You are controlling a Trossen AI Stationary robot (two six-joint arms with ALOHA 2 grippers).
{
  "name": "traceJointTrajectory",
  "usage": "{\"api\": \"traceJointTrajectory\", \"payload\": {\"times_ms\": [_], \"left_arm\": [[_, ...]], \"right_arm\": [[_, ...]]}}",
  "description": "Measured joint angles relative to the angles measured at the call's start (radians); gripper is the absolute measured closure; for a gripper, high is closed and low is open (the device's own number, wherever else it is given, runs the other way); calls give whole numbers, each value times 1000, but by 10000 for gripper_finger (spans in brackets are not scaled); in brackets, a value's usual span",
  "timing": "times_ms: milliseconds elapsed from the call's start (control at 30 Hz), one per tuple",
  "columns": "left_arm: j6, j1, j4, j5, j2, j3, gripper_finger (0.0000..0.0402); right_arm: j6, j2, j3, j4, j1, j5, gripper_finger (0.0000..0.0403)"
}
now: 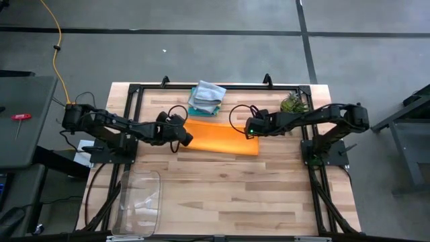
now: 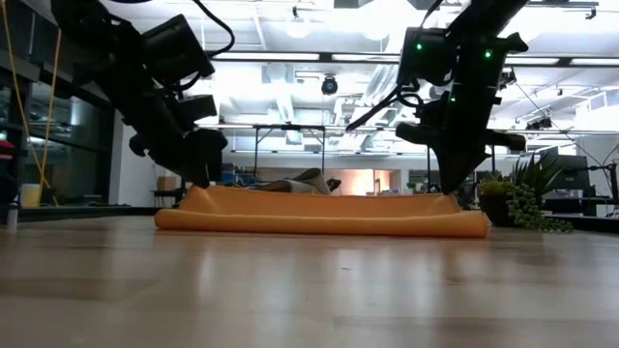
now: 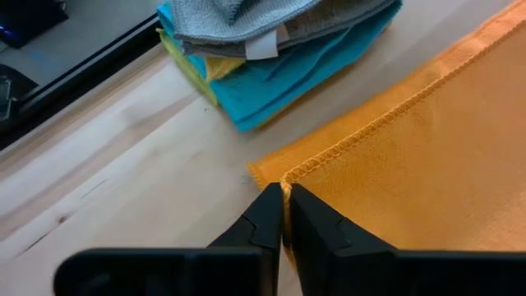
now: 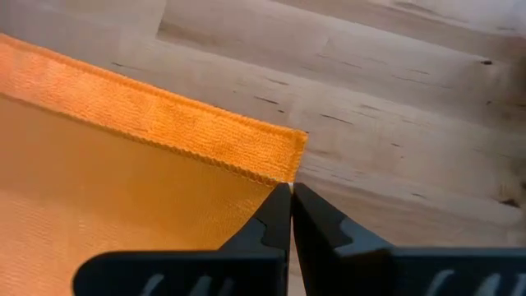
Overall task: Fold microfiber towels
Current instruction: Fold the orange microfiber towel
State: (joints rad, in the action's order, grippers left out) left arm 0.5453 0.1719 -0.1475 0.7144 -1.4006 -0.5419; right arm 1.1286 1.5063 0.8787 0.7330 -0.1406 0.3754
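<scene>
An orange microfiber towel [image 1: 222, 140] lies doubled over on the wooden table, its rounded fold [image 2: 319, 227] toward the near edge. My left gripper [image 1: 187, 138] is shut at the towel's left far corner. My right gripper [image 1: 252, 130] is shut at its right far corner. Behind the orange towel, near the table's far edge, grey, teal and yellow-green folded towels lie stacked [image 1: 205, 99]. My left gripper pinches the upper layer's corner [image 3: 289, 178] between its two shut fingers [image 3: 267, 215], just at the stitched hem. The fingers slant down from the table's left side. That corner is raised a little [image 2: 200, 191]; the lower layer's corner [image 3: 261, 171] shows beside it on the table. My right gripper pinches the upper layer's opposite corner [image 4: 283, 171] between its two shut fingers [image 4: 316, 220], at the hem's end. The fingers point steeply down from the table's right side. That corner stands slightly raised [image 2: 453, 198], while the towel's folded body lies on the table.
A small spiky green plant [image 1: 293, 103] stands at the far right, close to my right arm. A clear plastic tray [image 1: 138, 202] sits at the near left. Bare wood [image 1: 255, 195] stretches from the orange towel to the near edge.
</scene>
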Motion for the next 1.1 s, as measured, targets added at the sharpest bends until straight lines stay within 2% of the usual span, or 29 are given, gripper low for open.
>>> {"api": "traceJointTrajectory", "payload": {"times_ms": [167,467,600,700,833,1000,1100], "left_arm": [[0,0,-27,19,0,0,350],[-56,0,-51,35,8,0,276],[-138,15,-53,19,86,-1,252],[-173,31,-54,-26,182,-1,237],[-130,62,-37,-196,325,-1,222],[-94,92,122,-605,445,2,216],[-127,82,295,-744,466,2,218]], "right_arm": [[-2,0,0,-1,-19,2,383],[-19,-4,0,3,-60,20,245],[-73,-49,0,62,-70,8,193],[-115,-98,0,139,-67,-39,170],[-137,-177,-78,136,-38,-135,160],[-4,-281,-269,-128,-13,-257,160],[63,-300,-330,-272,-21,-271,160]]}}
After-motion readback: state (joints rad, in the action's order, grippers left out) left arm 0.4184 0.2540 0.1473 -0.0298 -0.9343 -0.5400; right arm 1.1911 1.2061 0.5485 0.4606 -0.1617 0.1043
